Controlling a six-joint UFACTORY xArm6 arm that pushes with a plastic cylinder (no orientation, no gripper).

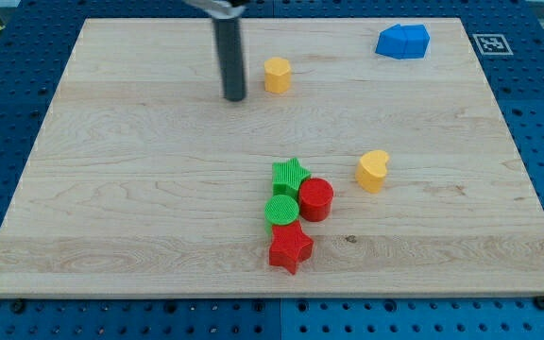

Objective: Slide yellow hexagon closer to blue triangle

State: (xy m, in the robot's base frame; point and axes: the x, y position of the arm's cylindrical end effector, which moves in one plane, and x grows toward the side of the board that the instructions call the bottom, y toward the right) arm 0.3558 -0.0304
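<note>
The yellow hexagon [277,74] stands near the view's top, about midway across. The blue triangle [403,41] lies at the view's top right, well apart from the hexagon. My tip [235,97] rests on the board just left of the yellow hexagon and slightly below it, with a small gap between them. The dark rod rises from the tip to the view's top edge.
A yellow heart [373,170] sits right of centre. A cluster below centre holds a green star [290,174], a red cylinder [316,199], a green cylinder [281,211] and a red star [290,247]. The wooden board [111,189] lies on a blue pegboard.
</note>
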